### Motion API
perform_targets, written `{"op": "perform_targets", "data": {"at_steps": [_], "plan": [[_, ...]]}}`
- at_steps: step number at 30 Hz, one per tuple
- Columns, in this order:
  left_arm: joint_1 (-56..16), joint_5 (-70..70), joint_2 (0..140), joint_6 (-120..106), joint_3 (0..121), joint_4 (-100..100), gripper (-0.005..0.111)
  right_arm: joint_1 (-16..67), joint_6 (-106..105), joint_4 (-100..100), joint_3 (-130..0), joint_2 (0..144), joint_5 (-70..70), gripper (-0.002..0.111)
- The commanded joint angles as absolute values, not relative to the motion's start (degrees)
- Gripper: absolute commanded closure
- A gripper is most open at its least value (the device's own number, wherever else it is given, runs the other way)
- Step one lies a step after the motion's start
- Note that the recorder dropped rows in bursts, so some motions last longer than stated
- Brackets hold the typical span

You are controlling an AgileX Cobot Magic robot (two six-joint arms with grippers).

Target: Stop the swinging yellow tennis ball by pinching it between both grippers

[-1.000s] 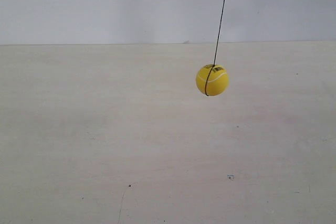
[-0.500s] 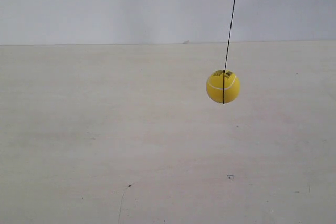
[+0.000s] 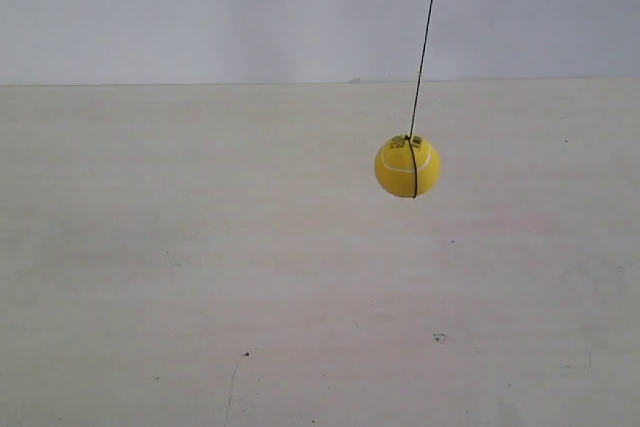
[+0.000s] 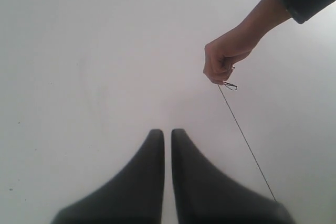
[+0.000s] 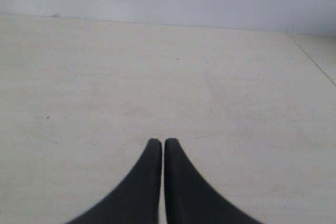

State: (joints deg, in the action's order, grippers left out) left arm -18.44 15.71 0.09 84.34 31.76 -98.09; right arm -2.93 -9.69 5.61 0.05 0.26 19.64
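Note:
The yellow tennis ball (image 3: 407, 166) hangs in the air on a thin dark string (image 3: 426, 37) over the pale table, right of centre in the exterior view, with its white seam and black print facing up. Neither arm shows in that view. In the left wrist view my left gripper (image 4: 167, 132) is shut and holds nothing; the string (image 4: 247, 142) runs past its side, and the ball is out of view there. My right gripper (image 5: 159, 141) is shut over bare table, with no ball in its view.
A person's hand (image 4: 223, 59) in a dark sleeve holds the upper end of the string. The pale wooden table (image 3: 200, 277) meets a plain white wall (image 3: 200, 7) at the back. A table edge (image 5: 315, 61) runs along one side in the right wrist view.
The ball swung toward the exterior view's right half a second ago and has now come back left, hanging slightly lower than one second ago. The string's tilt changed with it.

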Motion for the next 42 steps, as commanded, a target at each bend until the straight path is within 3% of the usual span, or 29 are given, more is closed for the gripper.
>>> {"op": "perform_targets", "data": {"at_steps": [1, 14, 16, 21, 29, 33, 42], "plan": [[-18.32, 15.42, 0.0, 84.76, 31.49, -98.31, 0.102, -2.8, -9.43, 5.18, 0.0, 0.0, 19.54, 0.108], [-18.32, 15.04, 0.0, 82.62, 30.53, -97.82, 0.102, -2.8, -8.86, 5.18, 0.0, 0.0, 19.54, 0.108], [-18.44, 12.12, 0.85, 77.12, 28.73, -89.12, 0.102, -2.8, -8.86, 5.18, 0.0, 0.0, 19.54, 0.108], [-15.47, -8.45, 8.54, 12.27, 22.92, -26.63, 0.102, -2.8, -8.86, 5.18, 0.0, 0.0, 19.54, 0.108], [1.59, -3.99, 11.2, 7.57, 9.39, -14.16, 0.102, -2.8, -8.86, 5.46, 0.0, 0.0, 19.66, 0.108], [3.45, -3.99, 4.45, 0.41, 0.51, -8.35, 0.102, -2.8, -8.86, 5.46, 0.0, 0.0, 19.66, 0.108], [5.0, -14.03, 0.0, -0.89, 0.0, -7.92, 0.102, -2.8, -8.86, 5.46, 0.0, 0.0, 19.56, 0.108]]}}
